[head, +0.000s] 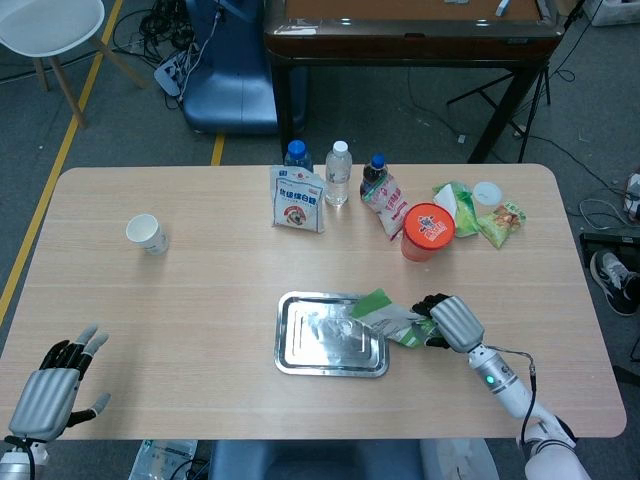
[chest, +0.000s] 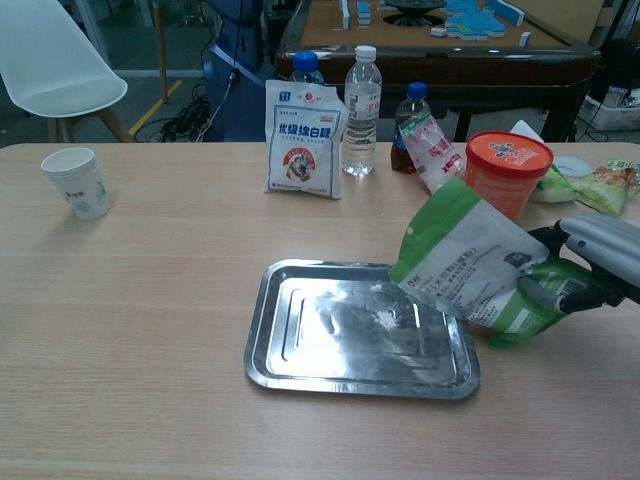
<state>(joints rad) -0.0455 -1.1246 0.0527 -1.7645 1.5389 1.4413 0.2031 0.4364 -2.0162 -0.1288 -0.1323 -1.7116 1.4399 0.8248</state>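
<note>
My right hand (head: 448, 322) (chest: 585, 265) grips a green and white snack pouch (head: 389, 318) (chest: 470, 265) at its lower end. The pouch tilts left, its top corner hanging over the right edge of a steel tray (head: 300, 358) (chest: 290, 372) at the table's middle. The tray looks bare apart from glare and a small speck of white powder near its middle. My left hand (head: 50, 387) hovers at the table's front left corner, fingers spread, holding nothing; the chest view does not show it.
Along the far side stand a white bag (head: 297, 199) (chest: 303, 139), three bottles (head: 338, 173) (chest: 361, 97), an orange-lidded tub (head: 428, 231) (chest: 507, 172) and green snack packs (head: 499, 222) (chest: 606, 184). A paper cup (head: 147, 234) (chest: 76, 182) stands far left.
</note>
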